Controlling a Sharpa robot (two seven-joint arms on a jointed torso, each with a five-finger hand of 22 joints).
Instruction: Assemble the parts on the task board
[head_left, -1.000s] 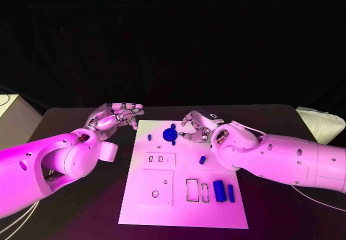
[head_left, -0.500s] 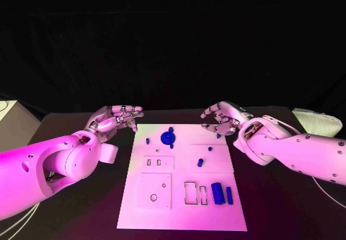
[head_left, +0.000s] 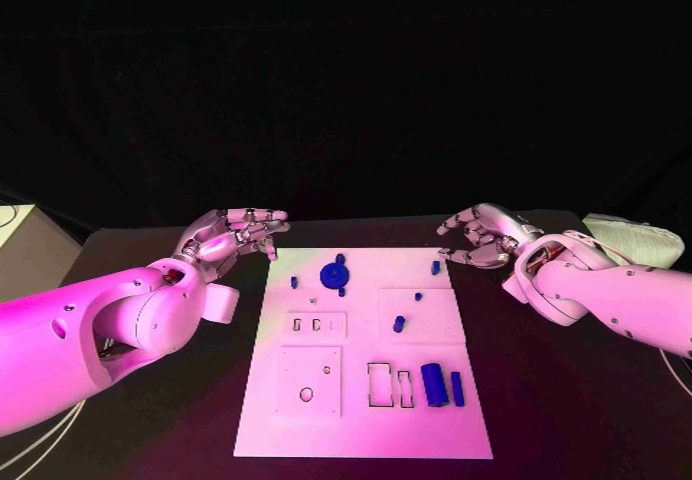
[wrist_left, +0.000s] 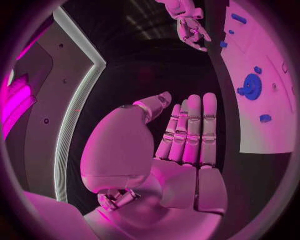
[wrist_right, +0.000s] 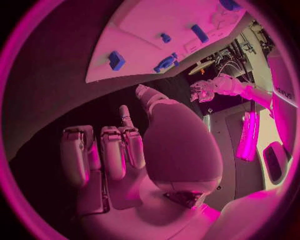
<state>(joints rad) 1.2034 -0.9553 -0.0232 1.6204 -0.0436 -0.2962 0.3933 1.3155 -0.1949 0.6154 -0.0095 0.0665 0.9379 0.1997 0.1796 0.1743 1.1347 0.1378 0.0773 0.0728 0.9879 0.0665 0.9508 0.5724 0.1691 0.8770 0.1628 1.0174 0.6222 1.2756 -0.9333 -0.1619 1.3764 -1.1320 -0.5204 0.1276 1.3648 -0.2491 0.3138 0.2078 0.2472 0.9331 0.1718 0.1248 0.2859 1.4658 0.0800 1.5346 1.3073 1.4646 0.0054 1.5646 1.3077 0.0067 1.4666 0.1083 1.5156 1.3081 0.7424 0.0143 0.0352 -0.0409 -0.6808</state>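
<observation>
Black table (head_left: 144, 420) and a dark backdrop frame the white task board (head_left: 361, 420), which lies between the two hands. Off the board's far corner on its own side, the left hand (head_left: 231, 235) hovers with fingers loosely apart and nothing in them; the right hand (head_left: 483, 236) hangs beyond the opposite far corner, fingers curled in, with no part in its grasp. Nearest the left hand stands a small blue peg, with the round blue gear (head_left: 339, 272) beyond it; a small blue peg (head_left: 436, 267) stands just inboard of the right hand. Two blue bars (head_left: 444, 387) lie at the near end, well back from both hands. Judging by this, picking comes next: descend squarely over one part, pinch it low, and keep neighbouring pieces undisturbed.
</observation>
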